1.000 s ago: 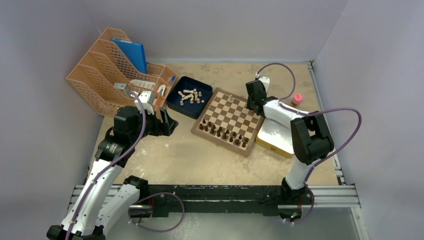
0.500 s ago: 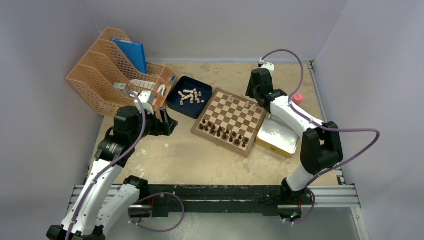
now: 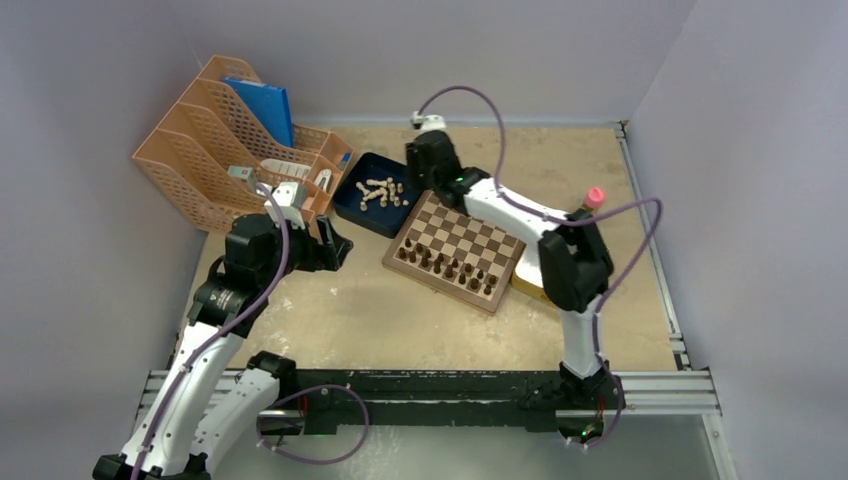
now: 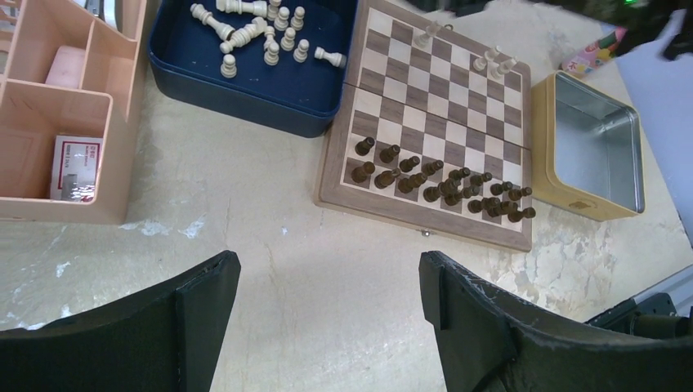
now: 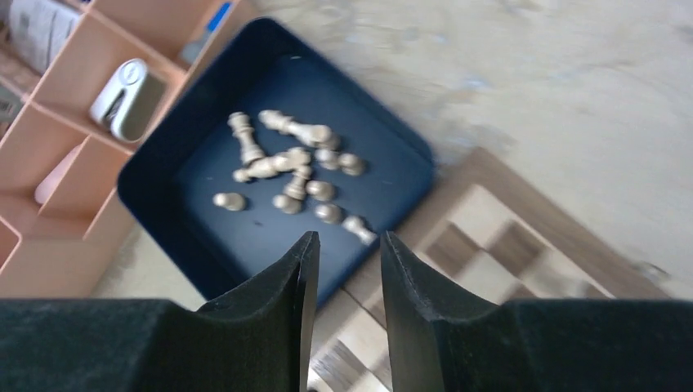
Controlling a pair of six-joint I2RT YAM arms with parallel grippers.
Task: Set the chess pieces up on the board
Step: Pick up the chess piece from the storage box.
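right gripper (image 5: 350,245) has swung left to the edge of the dark blue square tray (image 5: 192,224), narrowly parted, empty | left gripper (image 4: 327,273) wide, empty | tiny beige wooden chess pieces (image 5: 290,175) mostly in tray, three on checkered wooden board (image 4: 433,106)

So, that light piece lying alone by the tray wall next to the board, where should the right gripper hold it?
Probably around its slim middle, coming straight down from above. The piece lies on its side, apart from the other pieces, so the right gripper could close across its length. The tray wall is close beside it, so a sideways approach looks blocked.
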